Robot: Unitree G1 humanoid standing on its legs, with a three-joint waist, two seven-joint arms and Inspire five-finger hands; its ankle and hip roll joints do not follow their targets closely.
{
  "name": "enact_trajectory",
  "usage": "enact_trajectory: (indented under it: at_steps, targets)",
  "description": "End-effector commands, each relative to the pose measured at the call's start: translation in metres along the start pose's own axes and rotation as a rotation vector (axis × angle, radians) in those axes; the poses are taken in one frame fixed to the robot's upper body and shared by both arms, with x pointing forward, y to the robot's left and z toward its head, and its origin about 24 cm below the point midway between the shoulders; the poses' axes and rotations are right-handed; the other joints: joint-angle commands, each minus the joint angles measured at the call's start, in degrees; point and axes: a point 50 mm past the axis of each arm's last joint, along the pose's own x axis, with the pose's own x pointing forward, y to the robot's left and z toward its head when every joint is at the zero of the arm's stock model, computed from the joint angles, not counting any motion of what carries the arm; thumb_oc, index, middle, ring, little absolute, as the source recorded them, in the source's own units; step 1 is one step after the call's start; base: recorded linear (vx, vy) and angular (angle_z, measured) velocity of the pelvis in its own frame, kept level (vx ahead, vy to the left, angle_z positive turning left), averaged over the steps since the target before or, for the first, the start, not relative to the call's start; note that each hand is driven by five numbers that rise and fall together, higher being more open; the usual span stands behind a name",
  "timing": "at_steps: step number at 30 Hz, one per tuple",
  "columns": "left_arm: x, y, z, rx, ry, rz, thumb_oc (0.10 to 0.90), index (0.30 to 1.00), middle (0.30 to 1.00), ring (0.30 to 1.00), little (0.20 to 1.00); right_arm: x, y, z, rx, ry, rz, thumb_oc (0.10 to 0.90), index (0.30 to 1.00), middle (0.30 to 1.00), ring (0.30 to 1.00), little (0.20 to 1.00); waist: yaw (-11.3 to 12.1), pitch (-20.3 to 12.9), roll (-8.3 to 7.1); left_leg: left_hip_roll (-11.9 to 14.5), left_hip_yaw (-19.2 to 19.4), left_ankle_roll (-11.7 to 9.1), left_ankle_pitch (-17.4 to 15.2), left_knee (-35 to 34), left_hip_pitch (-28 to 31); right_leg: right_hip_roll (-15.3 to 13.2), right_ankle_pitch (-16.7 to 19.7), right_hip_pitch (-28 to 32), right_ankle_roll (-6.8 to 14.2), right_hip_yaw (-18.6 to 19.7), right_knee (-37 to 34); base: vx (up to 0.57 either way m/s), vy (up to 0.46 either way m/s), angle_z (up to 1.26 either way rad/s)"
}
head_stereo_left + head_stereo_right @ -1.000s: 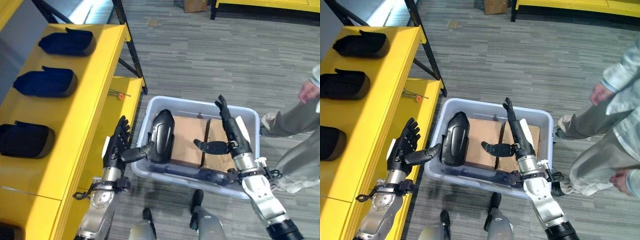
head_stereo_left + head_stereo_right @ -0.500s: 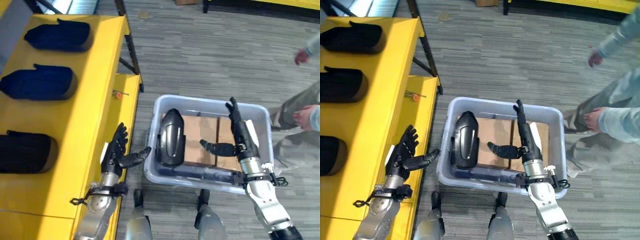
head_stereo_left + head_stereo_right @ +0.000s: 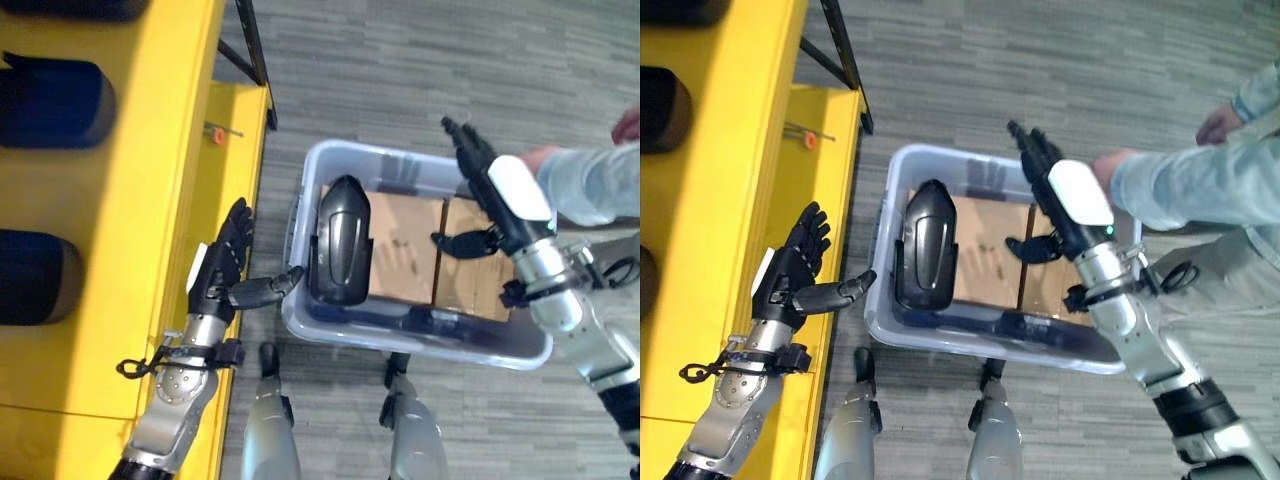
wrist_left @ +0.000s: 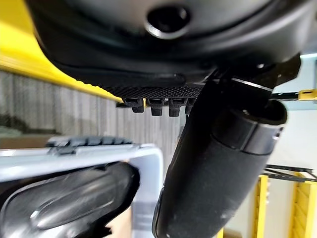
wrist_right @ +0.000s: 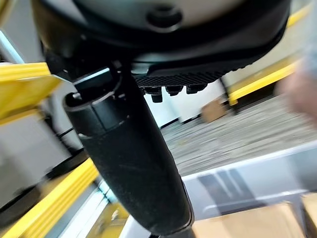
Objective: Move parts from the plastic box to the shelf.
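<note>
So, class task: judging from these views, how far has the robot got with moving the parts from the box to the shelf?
Done: dark parts already sit on the yellow shelf. In hand: nothing; the left hand is open beside the plastic box, the right hand open above it. Left: one black part lies in the box on cardboard.

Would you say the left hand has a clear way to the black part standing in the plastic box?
Probably yes. The left hand hangs open just outside the plastic box, its thumb near the rim, and the black part stands right behind that wall with nothing over it.
</note>
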Motion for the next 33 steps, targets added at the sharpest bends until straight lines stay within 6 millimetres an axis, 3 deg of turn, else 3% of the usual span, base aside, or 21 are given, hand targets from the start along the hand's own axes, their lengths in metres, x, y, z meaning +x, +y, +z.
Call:
enact_trajectory:
  at_steps: [1,9,13,19,26,33]
  targets:
    - [0.007,-0.003,0.041,-0.023,-0.227,-0.015,0.900,1.000,1.000,1.000,1.000,0.023,-0.027,0.026,-0.173,-0.181,-0.052,0.900,1.000,1.000,1.000,1.000,0.3,-3.5,-0.52,4.0,0.9,-2.1,-1.3,3.5,0.1,-4.5,-0.9,-1.1,3.6,-0.6,5.6,-0.07,-0.060,-0.09]
    - [0.006,0.005,0.039,-0.014,-0.225,0.034,0.900,1.000,1.000,1.000,1.000,0.044,-0.041,0.033,-0.405,-0.258,0.084,0.900,1.000,1.000,1.000,1.000,1.6,0.4,-1.24,6.2,0.9,-3.5,0.8,2.6,-2.0,-3.3,-1.0,-5.6,3.3,-1.0,7.4,-0.05,-0.083,-0.07]
    - [0.005,0.006,0.038,-0.009,-0.223,0.040,0.900,1.000,1.000,1.000,1.000,0.050,-0.039,0.036,-0.491,-0.286,0.141,0.900,1.000,1.000,1.000,1.000,2.5,0.7,-1.25,6.6,0.8,-3.8,1.3,2.1,-2.7,-2.8,-1.1,-6.9,3.2,-1.3,7.8,-0.01,-0.066,-0.05]
    - [0.003,0.010,0.040,0.008,-0.231,0.060,0.900,1.000,1.000,1.000,1.000,0.062,-0.035,0.044,-0.789,-0.385,0.252,0.900,1.000,1.000,1.000,1.000,3.4,0.7,-1.15,7.0,0.2,-4.2,2.4,0.5,-4.1,-2.5,-1.1,-8.4,3.2,-2.2,7.7,-0.01,-0.051,0.02]
    - [0.001,0.010,0.038,0.009,-0.221,0.073,0.900,1.000,1.000,1.000,1.000,0.070,-0.014,0.053,-0.934,-0.470,0.368,0.900,1.000,1.000,1.000,1.000,4.4,0.7,-0.92,7.0,-0.7,-4.5,4.0,-2.1,-6.3,-2.2,-0.6,-9.9,3.1,-3.7,6.5,-0.01,-0.032,0.11]
    - [0.001,0.010,0.035,-0.002,-0.214,0.084,0.900,1.000,1.000,1.000,1.000,0.066,0.011,0.059,-0.889,-0.505,0.456,0.900,1.000,1.000,1.000,1.000,5.3,0.7,-0.92,6.9,-1.4,-4.5,4.8,-3.9,-7.8,-1.6,-0.3,-10.9,3.0,-4.7,5.4,0.00,-0.017,0.04]
